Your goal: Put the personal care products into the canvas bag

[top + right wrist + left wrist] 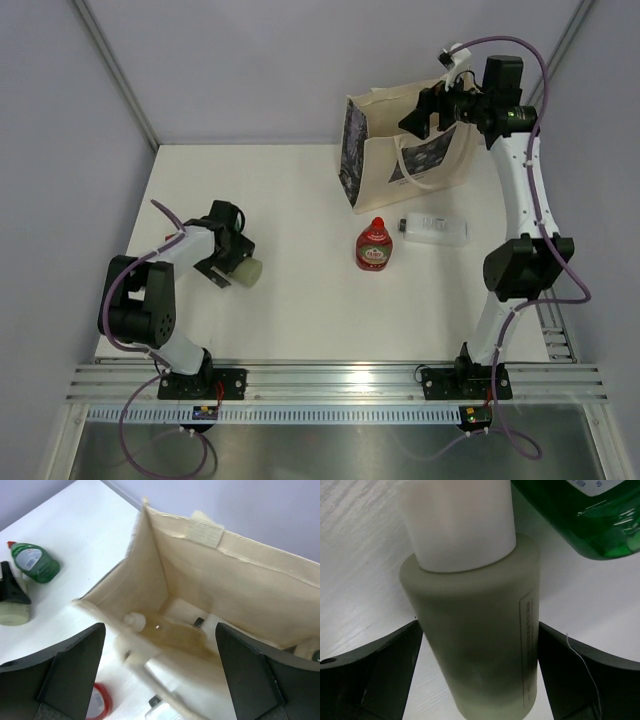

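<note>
Left side of worktop (pixel 300 200): left hand (pixel 234 264) straddles pale-green bottle (pixel 475 645); gripped or just flanked, cannot tell. Green bottle (pixel 580 515) just beside. Centre: red bottle (pixel 375 247), clear bottle (pixel 435 228), near canvas bag (pixel 385 110). Right hand (pixel 422 112), fingers wide apart, over bag mouth; peach bottle (pixel 170 632) inside.

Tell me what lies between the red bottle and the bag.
Only bare table separates red bottle and bag, in the top view.

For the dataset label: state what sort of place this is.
Probably a robotics lab test cell: a white table walled by plain grey panels, two arms bolted to an aluminium rail, and a staged canvas bag.
</note>
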Robot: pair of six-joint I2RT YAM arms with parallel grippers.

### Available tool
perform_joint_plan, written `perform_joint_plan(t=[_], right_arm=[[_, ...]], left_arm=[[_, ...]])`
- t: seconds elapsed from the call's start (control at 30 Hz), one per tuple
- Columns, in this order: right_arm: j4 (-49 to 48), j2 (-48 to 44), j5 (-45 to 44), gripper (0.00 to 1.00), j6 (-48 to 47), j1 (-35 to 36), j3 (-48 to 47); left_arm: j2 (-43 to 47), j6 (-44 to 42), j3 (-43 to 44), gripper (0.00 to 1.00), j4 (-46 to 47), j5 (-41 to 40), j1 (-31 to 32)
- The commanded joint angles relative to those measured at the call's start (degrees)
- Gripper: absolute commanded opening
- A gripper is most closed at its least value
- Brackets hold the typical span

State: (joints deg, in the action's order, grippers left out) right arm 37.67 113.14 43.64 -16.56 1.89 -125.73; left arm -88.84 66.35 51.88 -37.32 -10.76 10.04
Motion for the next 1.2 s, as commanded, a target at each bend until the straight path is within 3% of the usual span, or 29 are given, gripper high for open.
perform_joint_plan(t=[0.0, 0.07, 0.13, 0.2, 0.23, 0.37, 0.4, 0.43, 0.53, 0.6, 0.67, 0.7, 0.73, 0.83, 1.0, 1.17], right_arm=[[3.0, -9.6, 5.4, 1.0, -5.0, -0.2, 2.5], [3.5, -12.4, 6.0, 1.0, -5.4, -0.3, 5.1], [5.0, -13.2, 7.0, 1.0, -5.4, -0.3, 5.1], [6.8, -13.0, 7.9, 1.0, -5.4, -0.2, 4.2], [8.4, -13.2, 9.3, 1.0, -5.5, -0.3, 3.7], [6.5, -16.7, 18.9, 1.0, -3.9, -0.2, 8.6], [3.3, -18.2, 22.0, 0.99, 2.8, 0.0, 11.5], [-7.7, -21.4, 23.1, 0.99, 7.3, 0.0, 19.4], [-24.5, -23.4, 31.7, 1.0, 23.1, 1.3, 31.1], [-23.5, -22.1, 34.5, 1.0, 24.7, 5.0, 32.1], [-5.0, -20.1, 30.1, 0.99, 14.9, 9.2, 28.5], [0.4, -19.6, 23.8, 0.98, 7.4, 14.3, 27.1], [1.7, -19.6, 20.6, 0.97, 8.4, 16.5, 27.9], [-9.5, -20.0, 11.8, 0.92, 23.0, 22.3, 34.3], [-19.2, -17.3, -4.3, 1.0, 42.9, 29.7, 39.1], [-26.8, -14.5, -7.2, 0.99, 48.5, 35.2, 41.3]], left_arm=[[-3.2, -4.1, 1.1, 0.9, 3.7, 1.3, -0.1], [-3.8, -5.8, 0.7, 0.88, 5.5, 1.3, 0.2], [-3.7, -8.5, 0.1, 0.71, 6.9, 1.0, 0.2], [-3.1, -11.8, -1.2, 0.48, 9.6, 1.6, 0.2], [-2.1, -13.2, -1.7, 0.25, 10.6, 2.4, 0.2], [4.6, -20.9, -5.8, 0.1, 19.7, 7.8, 0.5], [6.7, -24.5, -9.2, 0.06, 22.7, 12.8, 0.5], [8.7, -26.0, -10.8, 0.0, 25.1, 14.8, 0.6], [16.8, -31.3, -16.2, 0.0, 32.4, 21.4, 0.7], [22.5, -34.8, -19.0, 0.0, 37.5, 26.7, 0.7], [26.4, -36.3, -22.9, 0.0, 43.1, 29.6, 0.8], [30.0, -36.9, -24.2, 0.0, 45.4, 33.1, 0.9], [31.5, -36.6, -25.2, 0.0, 47.5, 34.5, 0.9], [35.0, -35.2, -27.4, 0.0, 57.0, 39.1, 1.1], [34.4, -28.9, -27.1, 0.0, 66.6, 47.1, 1.9], [33.0, -26.1, -24.6, 0.0, 70.8, 50.2, 4.5]])
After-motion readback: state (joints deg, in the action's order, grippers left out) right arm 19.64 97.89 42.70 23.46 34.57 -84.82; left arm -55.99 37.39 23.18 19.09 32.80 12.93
